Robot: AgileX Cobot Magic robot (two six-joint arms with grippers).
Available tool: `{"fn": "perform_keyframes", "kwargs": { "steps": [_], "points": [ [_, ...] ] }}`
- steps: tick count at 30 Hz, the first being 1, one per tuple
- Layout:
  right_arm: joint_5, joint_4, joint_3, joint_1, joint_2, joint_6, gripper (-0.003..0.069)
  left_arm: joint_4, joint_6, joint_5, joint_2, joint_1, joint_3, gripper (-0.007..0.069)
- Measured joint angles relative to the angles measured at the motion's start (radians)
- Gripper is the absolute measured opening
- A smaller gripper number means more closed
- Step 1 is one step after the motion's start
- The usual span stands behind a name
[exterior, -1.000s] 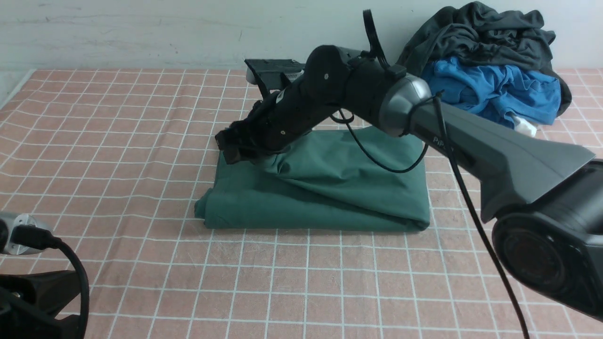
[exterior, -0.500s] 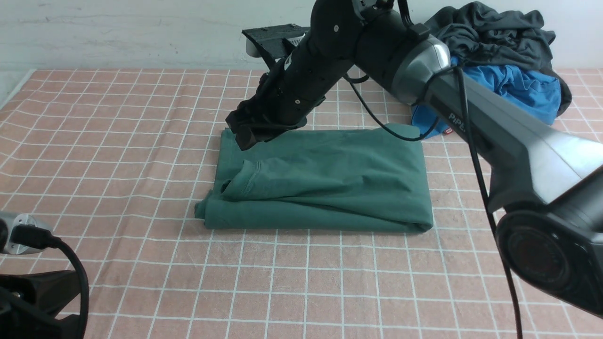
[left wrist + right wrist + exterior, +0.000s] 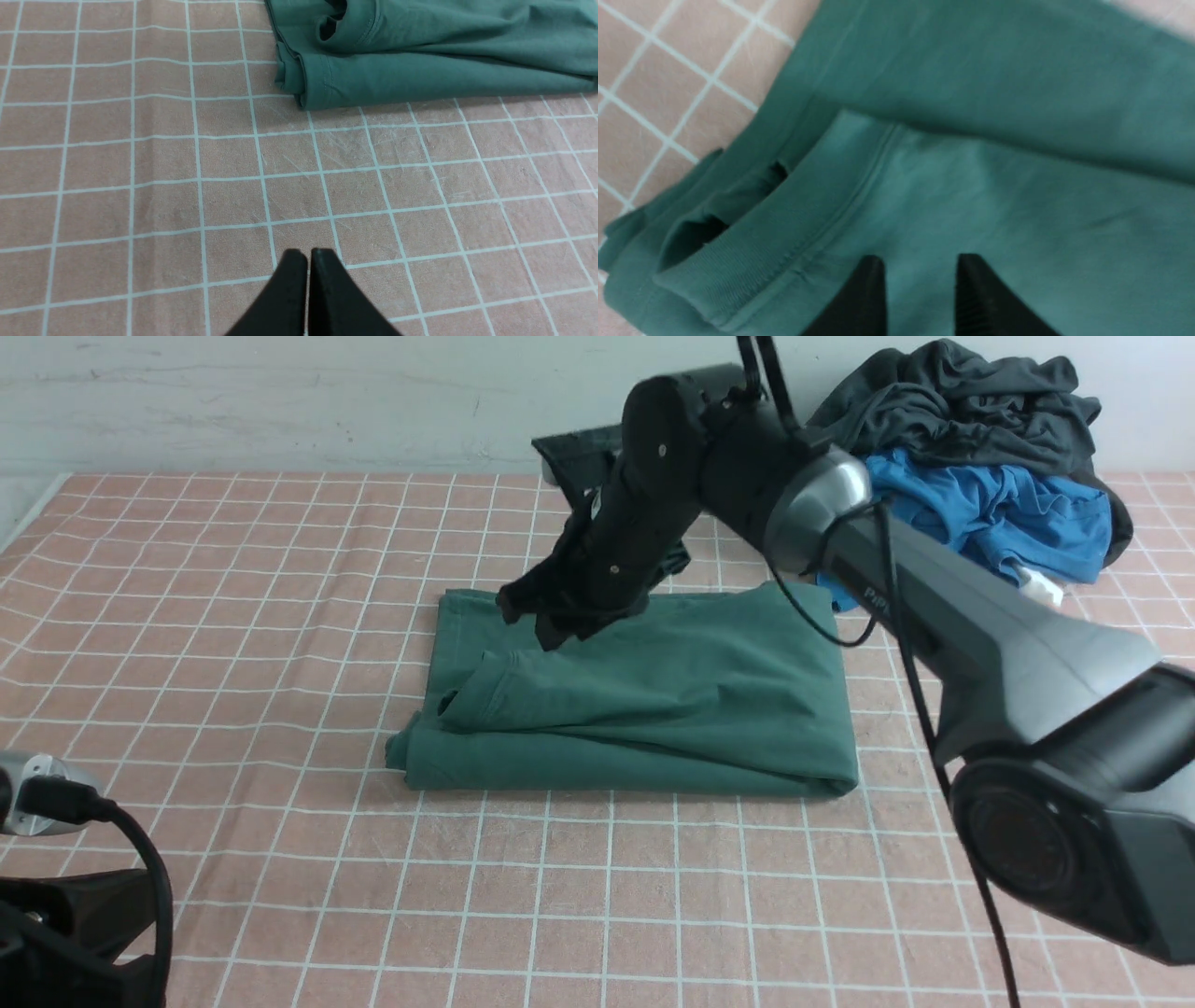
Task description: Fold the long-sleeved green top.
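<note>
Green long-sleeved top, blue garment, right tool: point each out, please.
green long-sleeved top [image 3: 653, 709], front view, middle of the folded stack
blue garment [image 3: 990, 513], front view, its crumpled middle
right tool [image 3: 920, 261], right wrist view, midway between its fingertips

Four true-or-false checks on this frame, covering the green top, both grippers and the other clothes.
1. The green top lies folded flat on the table. True.
2. The right gripper is lifting a sleeve. False: its jaws stand apart over the top, gripping nothing.
3. The left gripper is shut, over bare table, apart from the top. True.
4. The blue garment is spread over the top. False: it is heaped with a grey garment at the far right.
</note>
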Motion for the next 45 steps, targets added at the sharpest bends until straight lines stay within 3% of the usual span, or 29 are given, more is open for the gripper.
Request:
{"fn": "perform_keyframes", "kwargs": {
  "steps": [2,5,11,13,22,28,31,35,42,45],
  "points": [
    [-0.016,0.055,0.000,0.025,0.041,-0.033,0.0053,0.000,0.001,-0.005,0.000,0.000,0.000,-0.0003],
    [-0.063,0.100,0.002,0.076,0.055,-0.082,-0.0001,-0.001,0.002,-0.009,0.000,0.000,0.000,-0.0003],
    [-0.102,0.107,0.001,0.120,0.008,-0.154,-0.0013,-0.003,0.018,-0.009,-0.013,0.000,0.000,-0.0003],
    [-0.059,0.059,0.001,0.116,-0.043,-0.174,-0.0013,-0.015,0.059,-0.009,-0.062,0.000,0.000,-0.0003],
    [-0.023,-0.010,0.202,0.009,-0.476,-0.183,-0.0013,-0.059,0.250,-0.032,-0.353,-0.017,0.047,-0.0003],
    [-0.097,-0.153,0.606,-0.061,-0.847,-0.191,-0.0013,-0.064,0.317,-0.119,-0.447,-0.083,0.158,-0.0003],
    [-0.221,-0.266,0.941,-0.075,-1.073,-0.191,-0.0013,-0.064,0.324,-0.200,-0.484,-0.144,0.204,-0.0003],
    [-0.390,-0.277,1.234,-0.075,-1.262,-0.183,-0.0013,-0.068,0.324,-0.227,-0.513,-0.197,0.209,-0.0003],
    [-1.017,-0.198,1.943,-0.075,-1.704,-0.113,-0.0013,-0.071,0.324,-0.237,-0.555,-0.247,0.209,-0.0003],
    [-1.137,-0.198,2.093,-0.075,-1.785,-0.112,-0.0013,-0.071,0.324,-0.238,-0.555,-0.247,0.209,-0.0003]
  ]
}}
